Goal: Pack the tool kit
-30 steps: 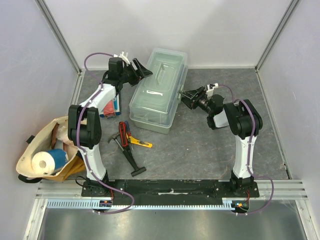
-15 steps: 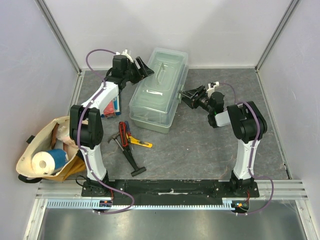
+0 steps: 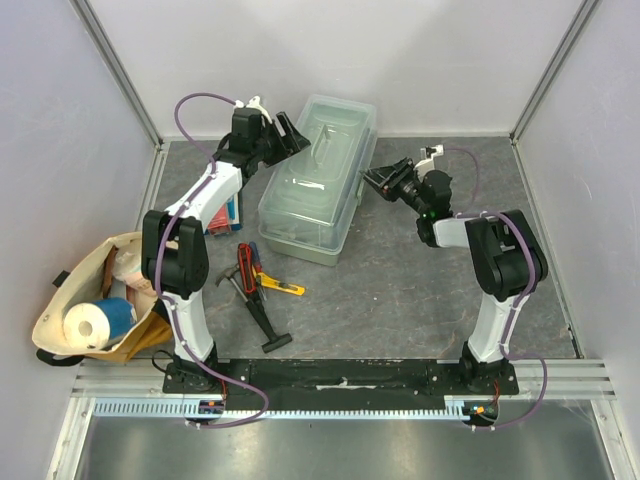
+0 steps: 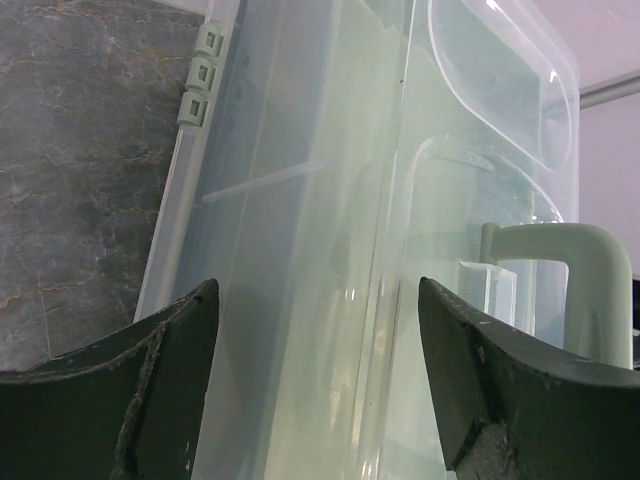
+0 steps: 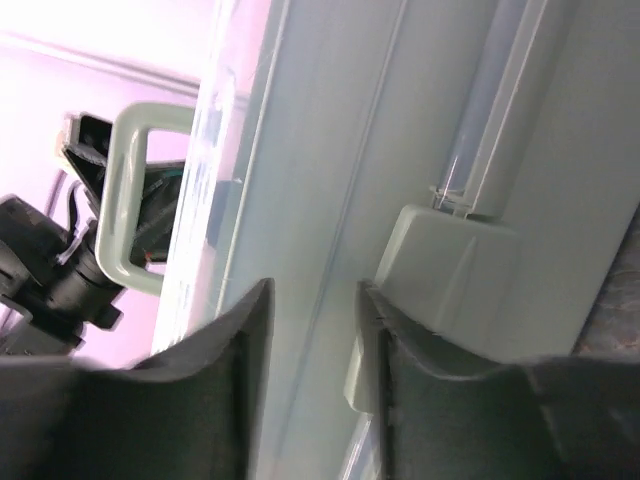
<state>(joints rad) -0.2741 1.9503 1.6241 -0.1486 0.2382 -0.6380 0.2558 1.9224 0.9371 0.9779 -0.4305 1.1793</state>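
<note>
Since a second ago the left fingers (image 4: 150, 390) have stayed over the far left edge of the toolbox (image 3: 318, 185), and the right fingers (image 5: 235, 390) have risen and swung toward the far end of its right side; the box itself has not shifted. It lies closed on the desk (image 3: 420, 290) between the two arms, well back from them.

The left fingers are spread wide with nothing between them, and the clear lid and its pale-green handle (image 4: 585, 270) fill that wrist view. The right fingers stand only narrowly apart, gripping nothing visible, just beside a pale-green latch (image 5: 450, 270) on the box wall.

Nearer the left arm's base, the black hammer (image 3: 262, 318), red-black cutter (image 3: 248, 262) and yellow knife (image 3: 283, 287) lie together on the desk, outside the box. A tan cloth bag (image 3: 70, 300) with a paper roll (image 3: 88, 325) sits at the left edge, and a red-and-blue packet (image 3: 225, 210) lies under the left arm.
</note>
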